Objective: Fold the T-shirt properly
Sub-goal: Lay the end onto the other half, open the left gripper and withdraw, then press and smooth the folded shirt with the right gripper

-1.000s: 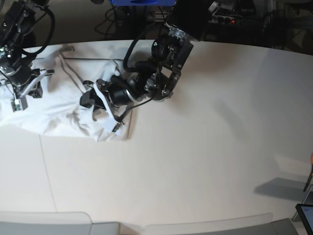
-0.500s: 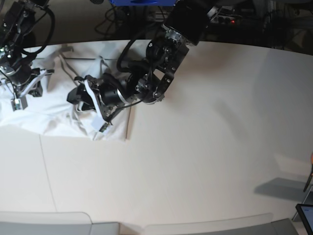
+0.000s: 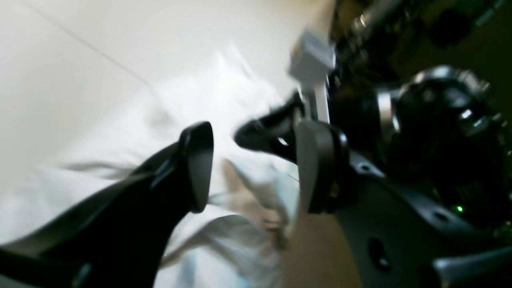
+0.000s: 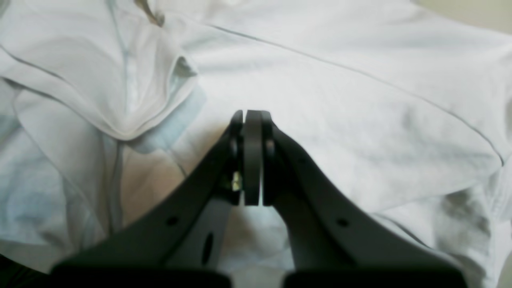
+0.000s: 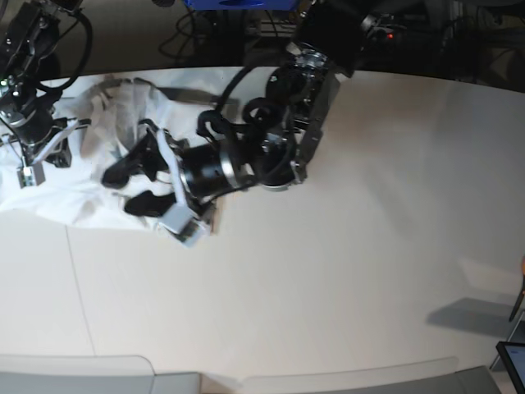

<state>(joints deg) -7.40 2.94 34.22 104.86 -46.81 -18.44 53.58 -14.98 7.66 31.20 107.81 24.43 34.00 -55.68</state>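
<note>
While the smooth off-white tabletop (image 5: 344,271) lies bare over most of its width, the large plain white wrinkled cotton T-shirt (image 5: 90,176) sits bunched at its far left end, loose folds heaped over one another and nothing yet squared. From that heap the fold looks barely begun, and the step in hand reads as spreading or re-laying a layer before any clean crease.

Across the shirt's right edge, the left gripper (image 5: 135,185) reaches high over the cloth; in its wrist view the left gripper (image 3: 252,168) stands with jaws well parted and a ridge of fabric showing between them, though the blur hides whether either pad touches it. At the shirt's left edge the right gripper (image 4: 250,156) has its jaws pressed together above a flat stretch of cloth, and no fabric shows between them.

To do this well, the left arm probably wants a single layer at a hem or seam rather than a pinched clump. Tension between both arms should then draw the wrinkles flat; a bunched grab risks dragging the whole heap.
</note>
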